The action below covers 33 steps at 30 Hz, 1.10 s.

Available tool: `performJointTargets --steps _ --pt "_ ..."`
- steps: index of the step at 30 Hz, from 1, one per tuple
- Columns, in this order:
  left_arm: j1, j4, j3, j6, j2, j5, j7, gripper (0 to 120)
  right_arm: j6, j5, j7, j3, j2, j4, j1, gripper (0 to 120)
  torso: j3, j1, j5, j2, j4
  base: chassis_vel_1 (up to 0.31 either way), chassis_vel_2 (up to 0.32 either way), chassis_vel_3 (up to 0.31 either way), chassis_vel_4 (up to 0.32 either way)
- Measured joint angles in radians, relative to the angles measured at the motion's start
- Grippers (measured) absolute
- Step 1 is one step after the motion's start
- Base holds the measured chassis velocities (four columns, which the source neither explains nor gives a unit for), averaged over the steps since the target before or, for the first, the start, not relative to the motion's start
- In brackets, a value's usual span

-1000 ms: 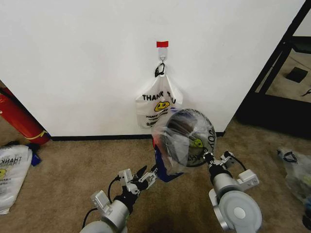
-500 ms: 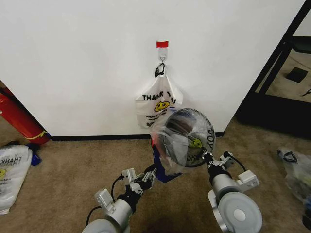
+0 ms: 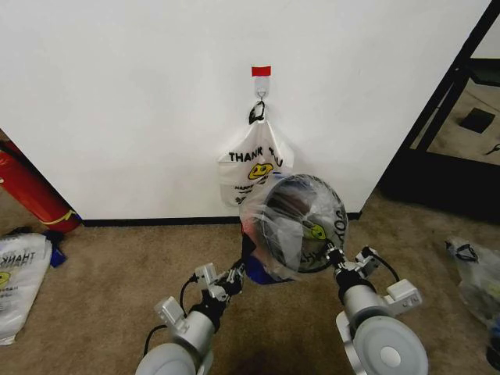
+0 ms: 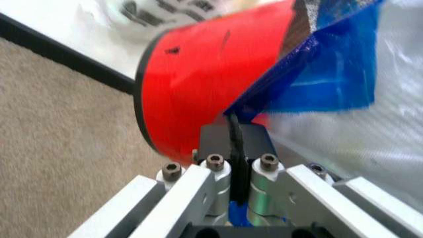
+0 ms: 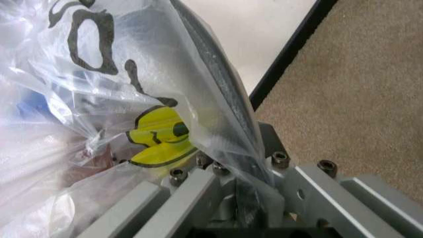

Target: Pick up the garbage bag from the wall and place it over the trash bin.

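Note:
The trash bin [image 3: 306, 215] is off the carpet and tilted, its black mesh mouth facing me. The clear garbage bag [image 3: 269, 226] with a yellow smiley [image 3: 316, 230] is stretched over it. My left gripper [image 3: 233, 275] is shut on the bag's blue side panel [image 4: 317, 74], right beside the bin's red base [image 4: 198, 84]. My right gripper [image 3: 336, 255] is shut on the bag where it wraps the bin's dark rim [image 5: 211, 74], close to the smiley [image 5: 158, 134]. Behind stands the white wall [image 3: 117, 94] with its red tape patch [image 3: 261, 71] above a hook.
A white "THANK YOU" bag [image 3: 250, 168] hangs from the wall hook just behind the bin. A red cylinder [image 3: 27, 191] leans at the left. Another white bag [image 3: 19, 281] lies on the carpet at left, a clear bag [image 3: 476, 277] at right. A black frame [image 3: 445, 101] stands at right.
The left gripper has edged forward and slightly to the left beside the bin, and the blue panel hangs shorter. The right arm has shifted slightly. The bin stays tilted as before.

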Motion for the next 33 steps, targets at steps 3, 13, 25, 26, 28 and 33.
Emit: performJointTargets --steps 3,13,25,26,28,33 --pt "-0.02 0.017 -0.002 -0.014 -0.021 0.014 -0.011 0 -0.003 -0.012 -0.009 -0.012 0.003 0.004 -0.016 0 0.0 0.0 0.0 0.0 0.0 0.0 0.0 0.0 0.0" --pt "-0.023 0.039 0.007 -0.019 -0.029 0.057 -0.002 0 -0.009 -0.018 -0.014 -0.023 0.011 0.021 -0.031 0 0.0 0.0 0.0 0.0 0.0 0.0 0.0 0.0 0.0" --pt "0.024 -0.022 -0.018 0.031 0.027 0.13 0.026 21 0.001 -0.026 -0.017 -0.021 0.012 0.009 -0.025 0 0.0 0.0 0.0 0.0 0.0 0.0 0.0 0.0 0.0" --pt "0.033 -0.04 -0.024 0.034 0.038 0.148 0.026 27 0.005 -0.027 -0.018 -0.019 0.011 0.001 -0.018 0 0.0 0.0 0.0 0.0 0.0001 0.0 0.0 0.0 0.0" --pt "0.038 -0.051 -0.027 0.038 0.045 0.163 0.026 31 0.006 -0.027 -0.018 -0.019 0.01 -0.004 -0.014 0 0.0 0.0 0.0 0.0 0.0 0.0 0.0 0.0 0.0" --pt "0.053 -0.075 -0.03 0.042 0.06 0.214 0.025 49 0.01 -0.027 -0.018 -0.017 0.008 -0.017 0.003 0 0.0 0.0 -0.0001 0.0 0.0 0.0 0.0 0.0 0.0"
